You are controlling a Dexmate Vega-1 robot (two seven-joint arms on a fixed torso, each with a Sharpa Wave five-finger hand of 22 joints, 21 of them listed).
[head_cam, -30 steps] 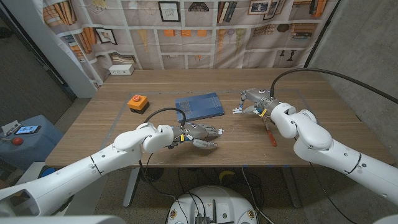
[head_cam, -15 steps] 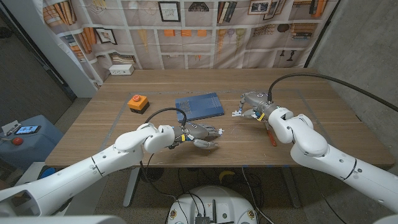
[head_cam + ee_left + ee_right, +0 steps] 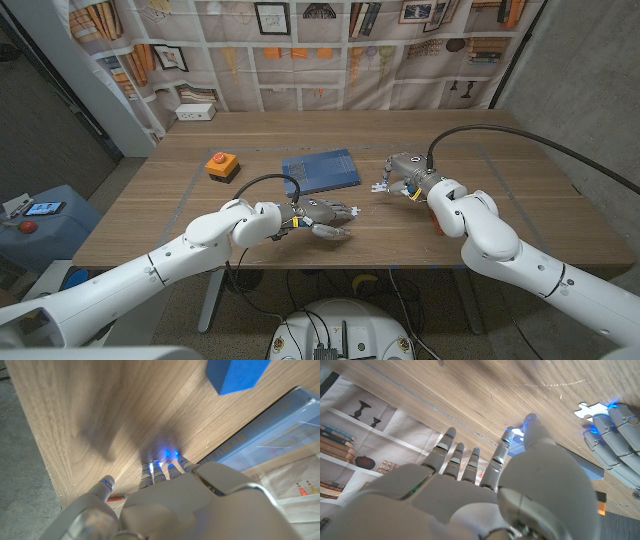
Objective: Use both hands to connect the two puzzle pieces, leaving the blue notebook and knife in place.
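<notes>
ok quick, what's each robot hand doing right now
Left robot hand: resting open on the table by a white puzzle piece.
Right robot hand: holding a white puzzle piece.

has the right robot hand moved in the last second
Yes. The right robot hand has slid slightly toward the blue notebook and nearer the table's front edge; the notebook itself stayed put.

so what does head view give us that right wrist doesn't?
Head view: the button box, the knife partly behind the right arm, and a white piece pinched by the right hand.
Right wrist view: a second piece lying at the left hand's fingertips; it is not gripped.
Both: the two hands, the table, and likely the notebook.
</notes>
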